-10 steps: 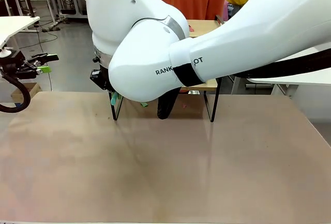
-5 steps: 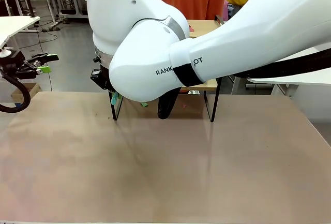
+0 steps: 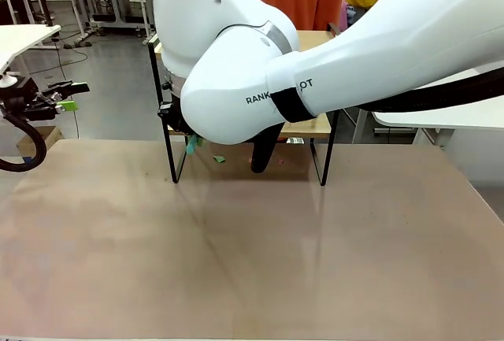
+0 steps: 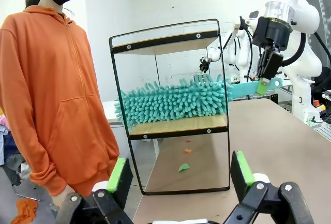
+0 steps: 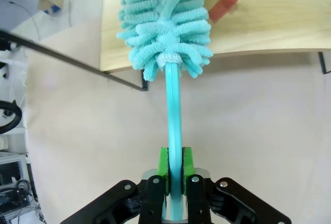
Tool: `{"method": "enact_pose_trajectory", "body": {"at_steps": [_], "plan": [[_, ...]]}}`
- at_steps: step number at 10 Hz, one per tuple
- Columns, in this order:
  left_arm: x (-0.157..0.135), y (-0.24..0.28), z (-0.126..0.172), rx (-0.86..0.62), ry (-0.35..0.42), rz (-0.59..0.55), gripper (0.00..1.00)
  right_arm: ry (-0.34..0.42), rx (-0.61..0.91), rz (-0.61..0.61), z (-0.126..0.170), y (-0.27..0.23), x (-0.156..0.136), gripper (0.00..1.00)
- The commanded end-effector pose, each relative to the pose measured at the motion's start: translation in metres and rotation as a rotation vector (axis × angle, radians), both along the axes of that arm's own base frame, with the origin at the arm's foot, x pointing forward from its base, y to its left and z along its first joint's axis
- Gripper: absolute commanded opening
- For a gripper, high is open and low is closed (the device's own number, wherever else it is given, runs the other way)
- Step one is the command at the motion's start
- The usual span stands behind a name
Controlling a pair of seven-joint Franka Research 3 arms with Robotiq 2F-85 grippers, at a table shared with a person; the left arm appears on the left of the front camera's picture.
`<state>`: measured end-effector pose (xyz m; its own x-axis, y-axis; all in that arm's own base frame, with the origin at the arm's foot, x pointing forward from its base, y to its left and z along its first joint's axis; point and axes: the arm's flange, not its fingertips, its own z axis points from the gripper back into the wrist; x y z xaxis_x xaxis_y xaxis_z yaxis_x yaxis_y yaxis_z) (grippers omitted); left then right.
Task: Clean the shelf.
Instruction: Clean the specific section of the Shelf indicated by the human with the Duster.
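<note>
Mostly hidden: right arm [image 3: 260, 81] covers the shelf [image 3: 324, 148] in front view.
Right gripper [image 5: 175, 163] clamps the duster [image 5: 165, 22] handle; shelf board lies at twelve o'clock, under the bristles. Left gripper [image 4: 179, 171] gapes empty.

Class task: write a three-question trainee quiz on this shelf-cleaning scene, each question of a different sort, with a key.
1. True or false: the right claw is shut on the handle of the duster.
2. On the shelf, the duster's head lies on: A the top board; B the lower board; C neither board.
3. Fill in: the left claw is ___ and holds nothing.
Key: 1 true; 2 B; 3 open.
</note>
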<state>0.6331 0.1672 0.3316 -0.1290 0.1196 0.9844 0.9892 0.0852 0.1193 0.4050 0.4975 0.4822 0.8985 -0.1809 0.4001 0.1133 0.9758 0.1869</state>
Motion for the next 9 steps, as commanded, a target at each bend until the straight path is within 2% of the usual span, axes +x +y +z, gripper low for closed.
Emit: {"method": "enact_pose_trajectory", "body": {"at_steps": [1,9], "plan": [[-0.001,-0.001,0.003,0.005,-0.016,0.001,1.00,0.028,-0.030,-0.007,0.005,-0.015,0.004,0.13],[-0.001,-0.001,0.003,0.005,-0.016,0.001,1.00,0.186,-0.130,-0.015,0.007,-0.103,0.037,0.13]]}}
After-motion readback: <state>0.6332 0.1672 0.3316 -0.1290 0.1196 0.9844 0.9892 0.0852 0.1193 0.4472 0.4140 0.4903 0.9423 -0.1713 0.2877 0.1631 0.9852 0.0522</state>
